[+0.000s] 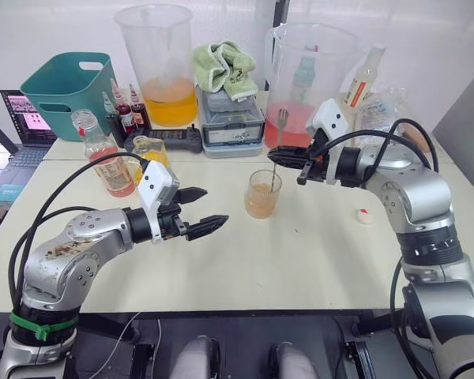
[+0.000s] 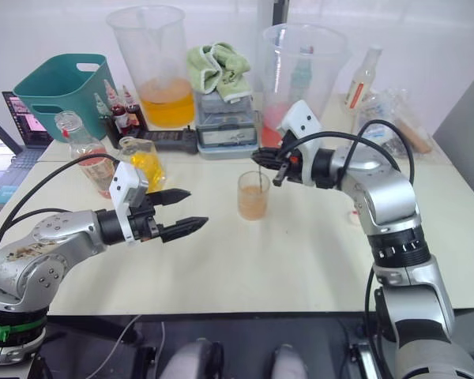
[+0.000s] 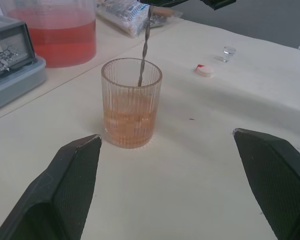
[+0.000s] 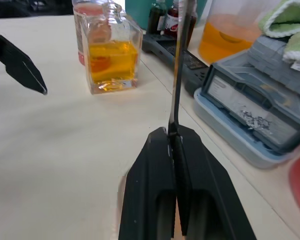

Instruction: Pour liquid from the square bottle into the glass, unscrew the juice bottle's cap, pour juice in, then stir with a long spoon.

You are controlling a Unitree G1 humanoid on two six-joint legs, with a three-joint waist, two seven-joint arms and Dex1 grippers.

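Observation:
The glass (image 1: 263, 193) stands mid-table, about a third full of orange-pink liquid. My right gripper (image 1: 275, 152) hovers just above it, shut on the stem of the long spoon (image 1: 278, 158), which hangs upright with its lower end in the liquid (image 3: 144, 45). My left gripper (image 1: 213, 207) is open and holds nothing, well above the table to the glass's left. The square bottle (image 1: 150, 150) with yellow contents and the juice bottle (image 1: 107, 162) stand at the back left. The white cap (image 1: 366, 215) lies on the table to the right.
Two big clear pitchers stand at the back, one with orange liquid (image 1: 158, 63), one with pink (image 1: 308, 79). Between them is a grey box (image 1: 231, 118) under a green cloth (image 1: 225, 67). A teal bin (image 1: 67, 87), dropper bottles (image 1: 126, 110) and a laptop (image 1: 24, 118) are far left.

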